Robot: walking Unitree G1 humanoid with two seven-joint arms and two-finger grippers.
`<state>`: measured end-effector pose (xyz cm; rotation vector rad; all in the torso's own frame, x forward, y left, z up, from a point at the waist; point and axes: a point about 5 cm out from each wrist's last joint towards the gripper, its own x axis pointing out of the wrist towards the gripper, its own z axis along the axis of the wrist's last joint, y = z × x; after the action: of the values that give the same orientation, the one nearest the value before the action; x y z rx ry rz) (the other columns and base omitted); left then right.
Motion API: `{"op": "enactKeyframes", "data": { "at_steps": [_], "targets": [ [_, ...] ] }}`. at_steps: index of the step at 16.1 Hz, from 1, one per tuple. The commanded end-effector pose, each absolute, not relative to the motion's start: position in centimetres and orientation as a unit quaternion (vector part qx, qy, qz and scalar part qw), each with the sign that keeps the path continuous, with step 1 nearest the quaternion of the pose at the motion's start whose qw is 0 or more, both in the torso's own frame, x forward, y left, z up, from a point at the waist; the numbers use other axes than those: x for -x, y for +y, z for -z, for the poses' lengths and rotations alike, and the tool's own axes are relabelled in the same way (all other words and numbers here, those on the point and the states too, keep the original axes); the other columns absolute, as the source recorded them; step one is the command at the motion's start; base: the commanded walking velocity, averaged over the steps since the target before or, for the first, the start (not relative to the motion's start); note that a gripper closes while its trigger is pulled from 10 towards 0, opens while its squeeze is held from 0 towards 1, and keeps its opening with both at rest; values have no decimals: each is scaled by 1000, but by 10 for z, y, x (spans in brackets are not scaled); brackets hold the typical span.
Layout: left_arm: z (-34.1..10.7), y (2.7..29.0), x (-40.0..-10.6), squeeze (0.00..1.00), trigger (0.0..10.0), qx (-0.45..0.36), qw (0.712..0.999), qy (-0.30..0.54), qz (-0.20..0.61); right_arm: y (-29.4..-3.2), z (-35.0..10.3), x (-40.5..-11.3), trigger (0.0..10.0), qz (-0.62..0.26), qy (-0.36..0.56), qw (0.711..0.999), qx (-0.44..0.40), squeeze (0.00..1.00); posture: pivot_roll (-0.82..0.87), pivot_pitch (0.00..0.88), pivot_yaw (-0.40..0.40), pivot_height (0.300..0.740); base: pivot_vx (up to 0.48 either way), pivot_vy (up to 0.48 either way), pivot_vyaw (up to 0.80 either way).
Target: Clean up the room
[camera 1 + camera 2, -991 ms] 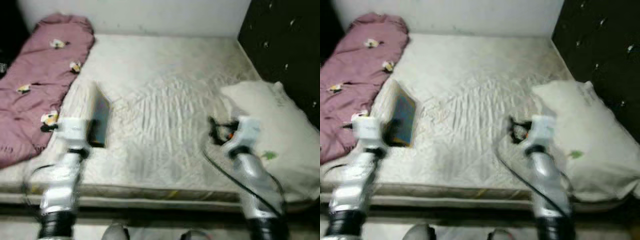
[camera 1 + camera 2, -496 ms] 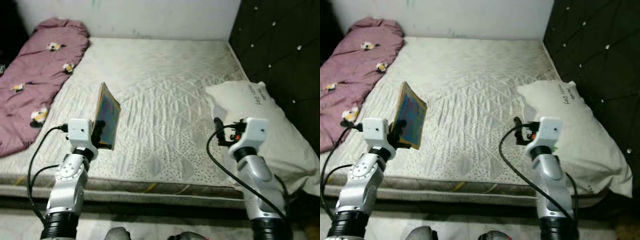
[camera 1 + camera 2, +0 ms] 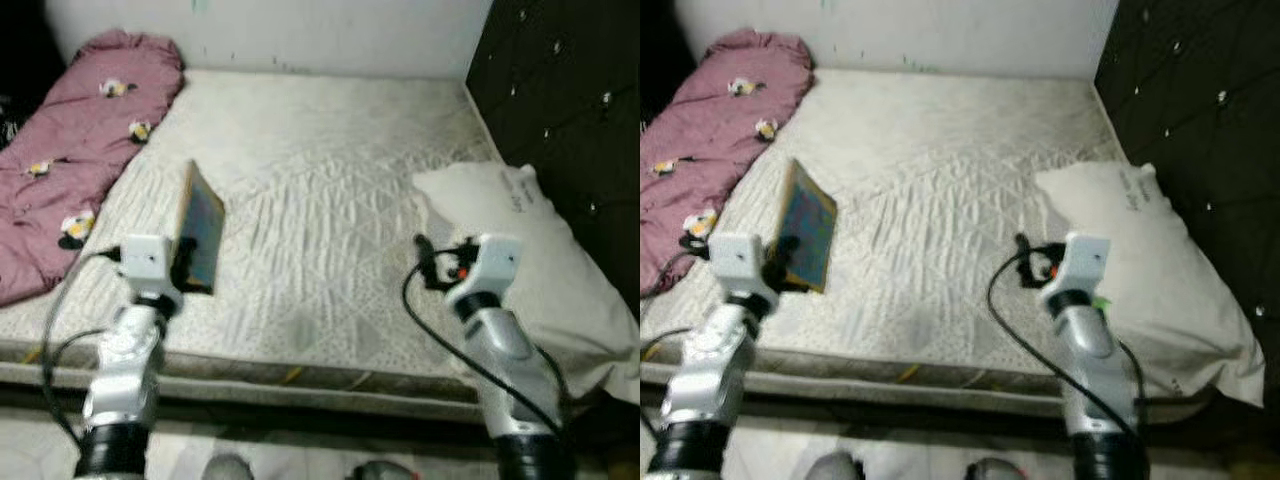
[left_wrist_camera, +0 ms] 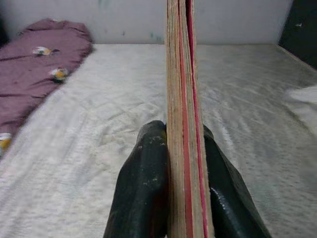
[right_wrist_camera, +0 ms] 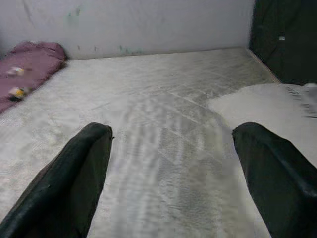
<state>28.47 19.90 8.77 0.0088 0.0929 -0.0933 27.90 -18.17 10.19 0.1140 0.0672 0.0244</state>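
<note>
1. Left gripper clamped on a thin book, held upright on edge above the mattress.
2. Right gripper released, fingers spread wide, nothing between them; white pillow just beside it.
3. Purple blanket lies beyond the left gripper, well apart.

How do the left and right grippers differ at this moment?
The left gripper is shut on a book, its fingers pressed against both covers; the right gripper is open and holds nothing. The left gripper sits toward the maroon blanket; the right gripper sits beside the white pillow. Both hover above the mattress, near its front edge.
</note>
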Motion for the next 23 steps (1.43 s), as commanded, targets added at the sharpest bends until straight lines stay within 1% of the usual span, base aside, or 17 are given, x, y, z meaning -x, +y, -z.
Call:
{"op": "enactKeyframes", "data": {
  "at_steps": [1, 2, 6, 11, 14, 20, 23],
  "targets": [
    [-98, 200, -287, 0, 10000, -13, 999, 23, 48, -180, -108, -280, 10000, -13, 22, 998, -58, 0, -41, 0, -11, 740, 0, -480, 0],
    [-98, 200, -288, 0, 10000, -14, 999, 23, 48, -180, -108, -280, 10000, -13, 22, 998, -58, 0, -42, 0, -10, 740, 0, -480, 0],
    [-97, 200, -288, 0, 10000, -1, 999, 23, 47, -181, -108, -280, 10000, -13, 23, 998, -57, 0, -43, 0, -10, 740, 0, 0, 0],
    [-99, 197, -285, 0, 10000, 19, 997, 17, 75, -181, -108, -279, 10000, -13, 24, 998, -58, 0, -41, 0, -12, 740, 0, 0, 0],
    [-99, 196, -285, 0, 10000, 20, 996, 15, 81, -181, -108, -279, 10000, -13, 24, 998, -58, 0, -41, 0, -12, 740, 307, 0, 0],
    [-99, 197, -286, 0, 10000, 18, 996, 16, 85, -181, -108, -281, 10000, -12, 25, 998, -59, 0, -41, 0, -12, 740, 323, 0, -557],
    [-98, 198, -286, 0, 10000, 18, 997, 20, 69, -181, -108, -281, 10000, -12, 24, 998, -58, 0, -41, 0, -13, 740, 84, 0, -138]
  ]
}}
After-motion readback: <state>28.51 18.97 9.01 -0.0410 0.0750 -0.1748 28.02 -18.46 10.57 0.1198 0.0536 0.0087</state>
